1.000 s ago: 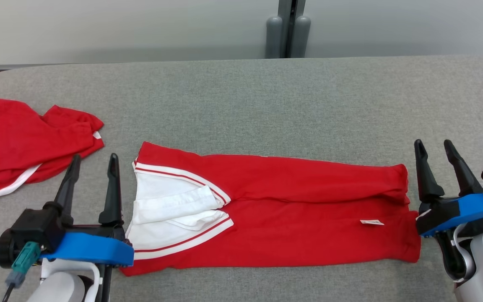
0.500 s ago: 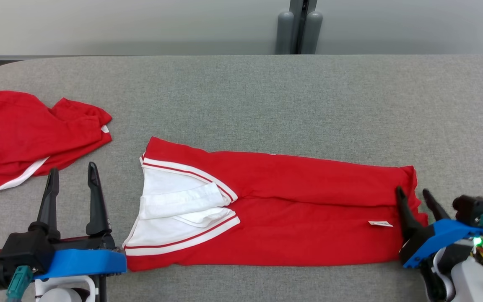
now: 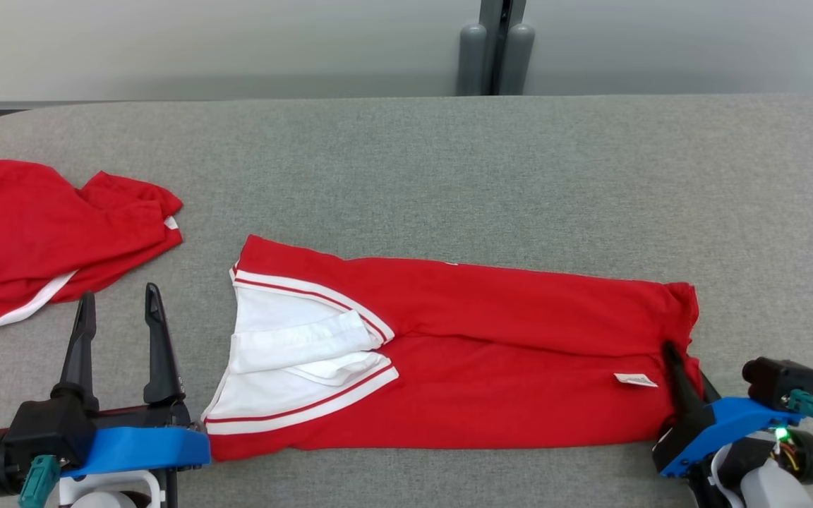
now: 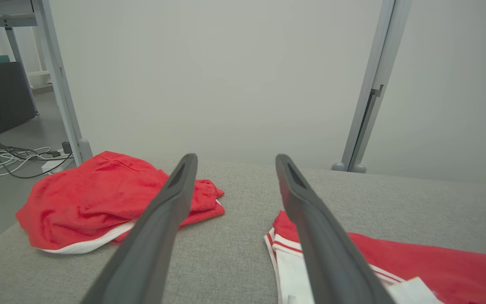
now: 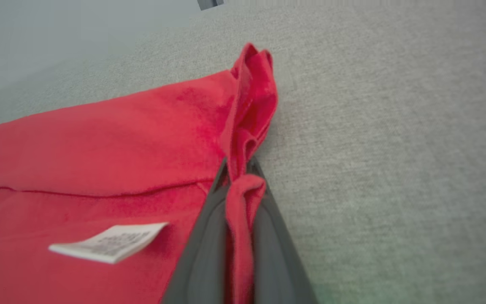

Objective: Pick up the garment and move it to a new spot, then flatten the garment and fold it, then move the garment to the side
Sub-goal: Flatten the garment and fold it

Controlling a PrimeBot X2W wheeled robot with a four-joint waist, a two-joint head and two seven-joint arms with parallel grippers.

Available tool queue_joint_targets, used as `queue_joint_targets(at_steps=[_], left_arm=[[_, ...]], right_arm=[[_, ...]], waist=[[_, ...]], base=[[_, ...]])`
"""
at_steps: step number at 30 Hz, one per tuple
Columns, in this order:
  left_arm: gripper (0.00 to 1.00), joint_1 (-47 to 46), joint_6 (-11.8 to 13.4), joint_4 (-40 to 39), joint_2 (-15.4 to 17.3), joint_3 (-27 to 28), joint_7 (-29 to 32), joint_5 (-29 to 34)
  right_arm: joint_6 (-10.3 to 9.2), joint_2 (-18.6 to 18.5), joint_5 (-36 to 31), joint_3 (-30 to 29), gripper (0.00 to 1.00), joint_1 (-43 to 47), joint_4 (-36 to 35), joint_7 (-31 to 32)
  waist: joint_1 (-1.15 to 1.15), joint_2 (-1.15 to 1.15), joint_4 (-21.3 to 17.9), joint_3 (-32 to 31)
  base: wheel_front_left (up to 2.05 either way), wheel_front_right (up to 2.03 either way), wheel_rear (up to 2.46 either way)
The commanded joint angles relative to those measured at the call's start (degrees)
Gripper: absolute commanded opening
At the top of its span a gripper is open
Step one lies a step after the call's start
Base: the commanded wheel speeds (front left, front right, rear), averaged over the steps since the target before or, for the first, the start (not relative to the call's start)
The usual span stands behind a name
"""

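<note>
Right claw (image 3: 678, 370) clamped on the bunched right-end edge of the red garment (image 3: 505, 353), cloth pinched between both fingers. Left claw (image 3: 118, 295) wide open, holding nothing, just beside the garment's white-trimmed left end, apparently not touching. Garment lies long and mostly flat across the counter (image 3: 449, 176) and looks already folded lengthwise. Left to do, I judge: crosswise fold, then shift aside. Second red garment (image 3: 39, 233) lies crumpled at far left.

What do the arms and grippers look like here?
Both alike: left gripper and right gripper have two long, dark, tapering jaws on a blue bracket, a black module with teal cable plug, and a pale forearm. A green light glows on the right wrist.
</note>
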Motion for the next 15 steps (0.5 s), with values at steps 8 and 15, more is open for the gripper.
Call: queue_joint_targets(at_steps=[8, 15], left_arm=[[1.0, 0.65, -2.29, 1.14, -2.13, 3.03, -0.27, 2.75], [1.0, 1.36, -3.61, 1.63, -3.75, 4.88, -0.27, 4.48]], right_arm=[[0.02, -5.11, 1.6, -5.52, 0.0, 0.85, -2.66, 1.0], [0.02, -9.26, 1.87, -9.11, 0.0, 2.2, -5.54, 3.76]], waist=[[0.0, 0.0, -1.1, -1.59], [0.0, 0.0, -1.48, -2.7]], base=[[0.0, 0.0, 0.0], [0.0, 0.0, 0.0]])
